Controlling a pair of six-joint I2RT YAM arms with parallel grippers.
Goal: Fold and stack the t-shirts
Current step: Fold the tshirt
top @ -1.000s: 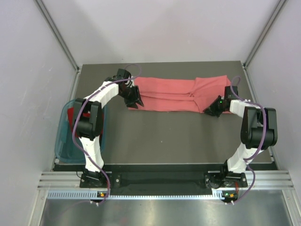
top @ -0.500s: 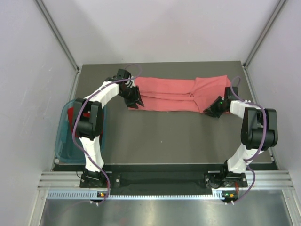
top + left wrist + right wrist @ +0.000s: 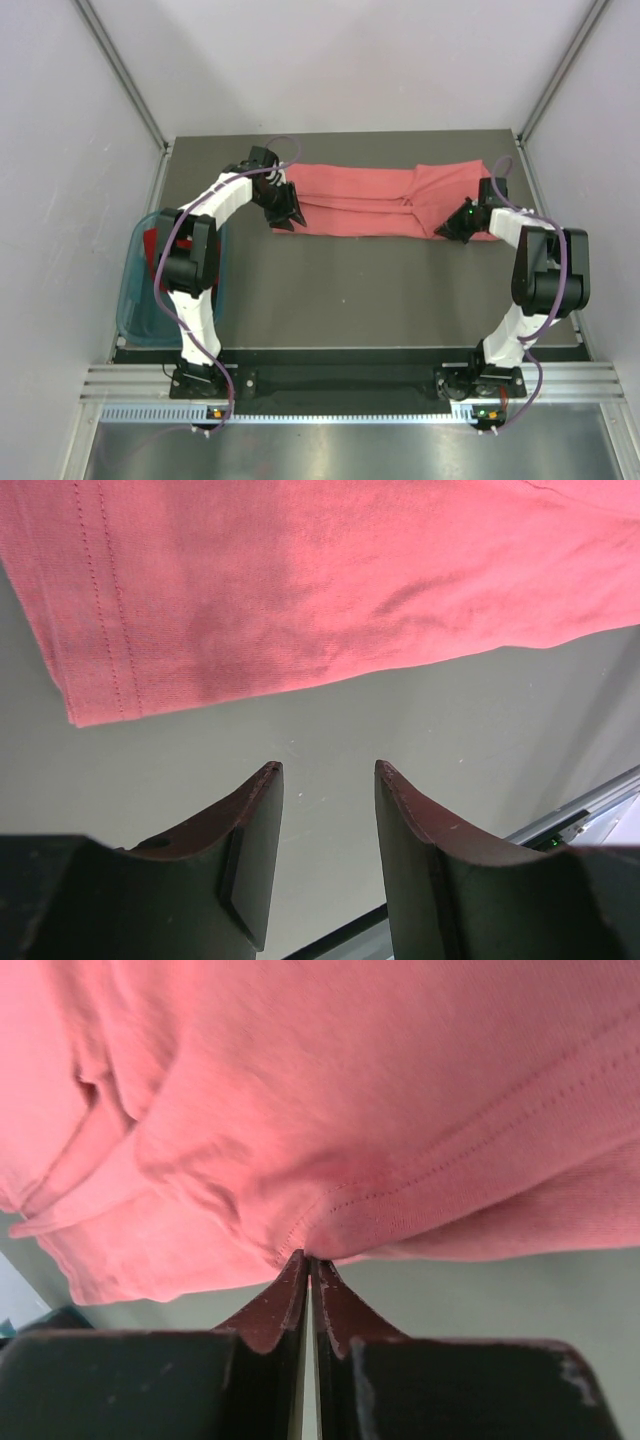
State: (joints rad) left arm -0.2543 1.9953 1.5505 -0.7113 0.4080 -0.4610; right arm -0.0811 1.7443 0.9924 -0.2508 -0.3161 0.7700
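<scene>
A salmon-pink t-shirt (image 3: 380,200) lies folded into a long strip across the back of the table. My left gripper (image 3: 285,212) hovers at its left end, open and empty, with the shirt's hemmed corner (image 3: 300,580) just beyond the fingertips (image 3: 328,767). My right gripper (image 3: 450,230) is at the strip's right end. Its jaws (image 3: 308,1257) are shut, and the near hem of the shirt (image 3: 350,1110) puckers into their tips. A dark red t-shirt (image 3: 150,243) shows as a patch inside the teal basket.
The teal plastic basket (image 3: 130,300) sits at the table's left edge beside the left arm. White walls close in on the left, back and right. A dark strip and metal rail run along the near edge (image 3: 340,380).
My right gripper has shifted slightly toward the shirt and its jaws have closed on the hem. The left arm and the shirt have stayed put.
</scene>
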